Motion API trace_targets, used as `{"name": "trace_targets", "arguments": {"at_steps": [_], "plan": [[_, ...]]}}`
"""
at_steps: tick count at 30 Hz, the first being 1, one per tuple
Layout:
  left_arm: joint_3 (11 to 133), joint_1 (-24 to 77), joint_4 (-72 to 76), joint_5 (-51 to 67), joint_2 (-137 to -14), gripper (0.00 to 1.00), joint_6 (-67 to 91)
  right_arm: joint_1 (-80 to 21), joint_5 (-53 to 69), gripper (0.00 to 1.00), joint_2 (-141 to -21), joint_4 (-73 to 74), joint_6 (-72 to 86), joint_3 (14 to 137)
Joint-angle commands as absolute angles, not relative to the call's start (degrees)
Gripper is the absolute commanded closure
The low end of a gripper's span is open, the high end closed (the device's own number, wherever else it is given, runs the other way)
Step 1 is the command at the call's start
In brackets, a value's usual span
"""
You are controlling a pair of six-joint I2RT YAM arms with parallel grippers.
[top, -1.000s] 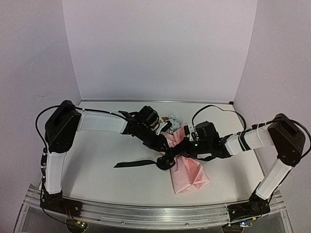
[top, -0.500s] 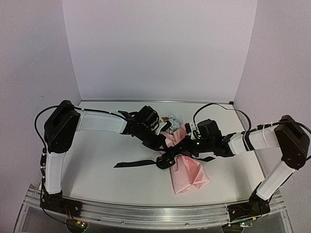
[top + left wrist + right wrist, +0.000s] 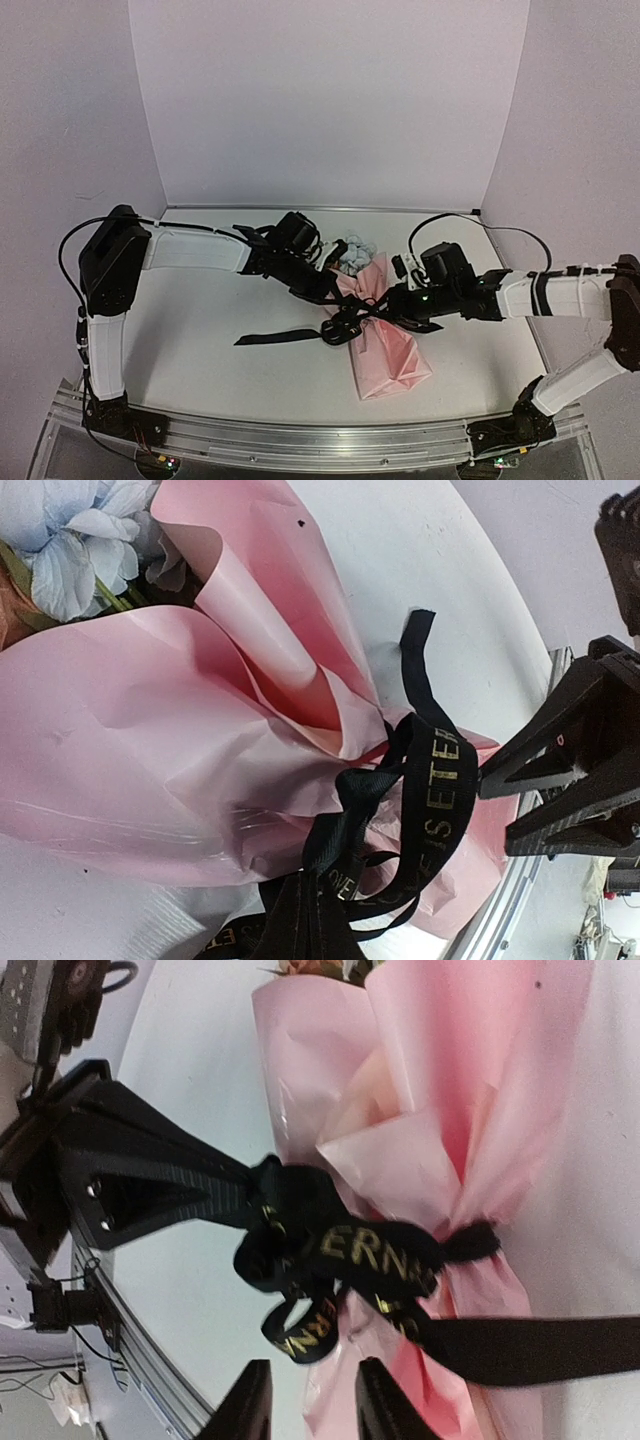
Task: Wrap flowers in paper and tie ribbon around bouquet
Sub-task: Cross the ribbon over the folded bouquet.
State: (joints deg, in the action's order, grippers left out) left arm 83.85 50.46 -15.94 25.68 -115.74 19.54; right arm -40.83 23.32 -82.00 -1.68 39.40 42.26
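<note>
The bouquet lies on the table, a pink paper (image 3: 388, 352) cone with the flowers (image 3: 352, 254) showing at its far end. The black ribbon (image 3: 345, 325) with gold lettering is knotted round the cone's waist, one tail trailing left. My left gripper (image 3: 334, 306) is shut on a ribbon strand beside the knot; in the left wrist view the left gripper (image 3: 305, 905) pinches the ribbon (image 3: 440, 780) against the paper (image 3: 150, 750), with the flowers (image 3: 70, 540) at top left. My right gripper (image 3: 380, 312) stands open just right of the knot. In the right wrist view the right gripper (image 3: 312, 1405) holds nothing, a little off the ribbon (image 3: 380, 1255) and paper (image 3: 450, 1080).
White table (image 3: 200, 310) with a metal rail (image 3: 300, 442) along the near edge and pale walls behind. The two arms meet over the bouquet, fingers close together. The ribbon's loose tail (image 3: 270, 338) lies flat left of the bouquet.
My right gripper has opened, let go of the ribbon and drawn back to the right. My left gripper has shut on the ribbon strand at the knot.
</note>
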Motion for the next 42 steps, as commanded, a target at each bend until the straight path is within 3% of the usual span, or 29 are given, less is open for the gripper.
{"name": "trace_targets", "arguments": {"at_steps": [1, 7, 12, 15, 19, 25, 42], "plan": [[84.1, 50.2, -14.0, 27.5, -112.5, 1.0, 19.8, -41.6, 18.5, 0.61, -73.9, 15.0, 30.1, 41.4], [83.8, 50.3, -13.3, 28.6, -112.5, 1.0, 20.2, -41.7, 13.7, 0.39, -68.5, 27.1, 21.4, 38.8], [83.8, 50.3, -13.3, 29.3, -112.4, 1.0, 20.7, -41.9, 15.8, 0.37, -73.6, 26.8, 20.6, 38.4], [83.6, 50.3, -13.4, 29.8, -112.1, 1.0, 21.0, -42.3, 17.1, 0.44, -76.6, 24.3, 21.6, 38.2], [82.4, 50.3, -13.4, 30.1, -110.9, 1.0, 21.6, -44.1, 19.8, 0.75, -80.0, 21.8, 23.3, 39.1], [79.7, 50.5, -13.5, 31.5, -108.4, 1.0, 23.2, -47.9, 21.8, 0.99, -82.7, 19.5, 24.3, 39.1], [78.9, 55.5, -15.6, 35.0, -103.8, 1.0, 29.0, -53.1, 18.3, 1.0, -85.3, 5.9, 33.6, 36.0]]}}
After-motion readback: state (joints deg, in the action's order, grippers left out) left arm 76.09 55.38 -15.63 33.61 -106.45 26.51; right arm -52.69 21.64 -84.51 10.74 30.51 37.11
